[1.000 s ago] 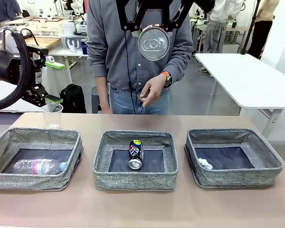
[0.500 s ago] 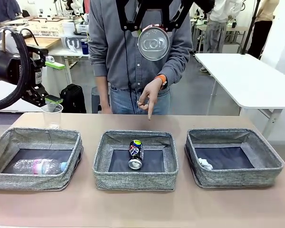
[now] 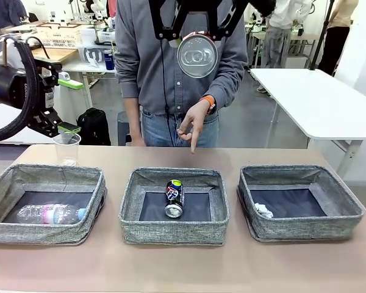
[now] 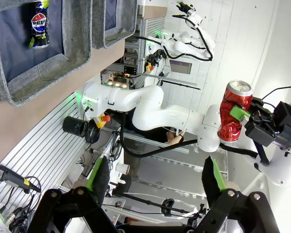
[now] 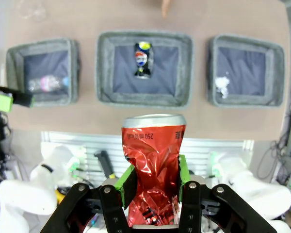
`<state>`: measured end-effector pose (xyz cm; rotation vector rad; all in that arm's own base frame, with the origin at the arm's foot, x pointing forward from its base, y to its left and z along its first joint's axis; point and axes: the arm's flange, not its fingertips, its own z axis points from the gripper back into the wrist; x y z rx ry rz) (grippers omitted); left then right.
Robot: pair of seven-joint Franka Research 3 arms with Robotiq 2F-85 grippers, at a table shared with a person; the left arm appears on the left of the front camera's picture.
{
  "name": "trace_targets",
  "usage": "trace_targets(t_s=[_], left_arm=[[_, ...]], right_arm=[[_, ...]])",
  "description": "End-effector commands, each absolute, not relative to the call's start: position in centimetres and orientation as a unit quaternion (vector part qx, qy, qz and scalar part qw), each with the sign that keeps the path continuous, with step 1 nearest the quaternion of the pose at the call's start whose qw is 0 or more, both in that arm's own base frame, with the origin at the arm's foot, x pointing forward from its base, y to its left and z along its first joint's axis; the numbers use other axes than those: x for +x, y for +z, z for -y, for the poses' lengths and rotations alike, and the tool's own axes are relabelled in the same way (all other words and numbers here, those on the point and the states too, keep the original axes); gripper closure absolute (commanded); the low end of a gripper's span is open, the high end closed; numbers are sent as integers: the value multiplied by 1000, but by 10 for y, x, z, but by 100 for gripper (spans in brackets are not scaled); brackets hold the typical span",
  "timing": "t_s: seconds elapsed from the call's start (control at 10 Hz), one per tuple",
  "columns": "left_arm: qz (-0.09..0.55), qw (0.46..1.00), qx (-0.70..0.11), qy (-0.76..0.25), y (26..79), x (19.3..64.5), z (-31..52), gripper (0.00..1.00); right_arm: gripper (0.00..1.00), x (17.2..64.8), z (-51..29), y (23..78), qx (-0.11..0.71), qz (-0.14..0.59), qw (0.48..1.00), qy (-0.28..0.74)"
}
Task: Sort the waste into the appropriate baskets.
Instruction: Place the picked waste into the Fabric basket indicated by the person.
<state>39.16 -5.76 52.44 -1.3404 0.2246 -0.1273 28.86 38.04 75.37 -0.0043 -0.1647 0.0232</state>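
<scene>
**A:** What is the right tool (image 5: 154, 182) doing?

**B:** It is gripping the crushed red can (image 5: 153, 145) around its waist, jaws partly closed, green pads pressing in on both sides. It is hanging high over the table (image 3: 183, 262), and the can's long axis is running level, across the tool's fingers.

**A:** Which basket is it lining up with?

**B:** In the right wrist view, the middle basket (image 5: 144, 101) is lying straight ahead at 12 o'clock from the can. The left basket (image 3: 43, 232) is sitting off at 10 o'clock and the right basket (image 3: 302, 227) at 2 o'clock. So a drop is looking like a reach forward and a descent with hardly any sideways shift.

**A:** Is that where it belongs?

**B:** I am judging so. The dark patterned can (image 3: 174, 198) is already lying there, its length running 12 to 6. The clear plastic bottle (image 3: 52, 213) is occupying the left basket and the white paper wad (image 3: 263, 210) the right one. The person's hand (image 3: 194, 122) is also pointing down at the table just beyond the middle basket, at its 12 o'clock.

**A:** And the left tool (image 3: 64, 105)?

**B:** It is standing wide open and empty out at 9 o'clock, hovering well to the near side of the clear plastic cup (image 3: 67, 148). The right arm is the nearer one for this can.
</scene>
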Motion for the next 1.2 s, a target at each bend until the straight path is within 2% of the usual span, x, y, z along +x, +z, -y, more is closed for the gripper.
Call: trace_targets(t_s=[0.0,0.2,0.6,0.8,1.1], left_arm=[[-100,775,-621,-56,527,390,59,3],[-100,775,-621,-56,527,390,59,3],[-100,775,-621,-56,527,390,59,3],[-100,775,-621,-56,527,390,59,3],[-100,775,-621,-56,527,390,59,3]], right_arm=[[64,299,-377,723,-18,79,994,75],[64,320,-377,654,7,105,987,122],[64,357,-387,512,45,101,982,151],[64,372,-386,482,75,99,982,143],[64,374,-383,482,72,92,982,151]])
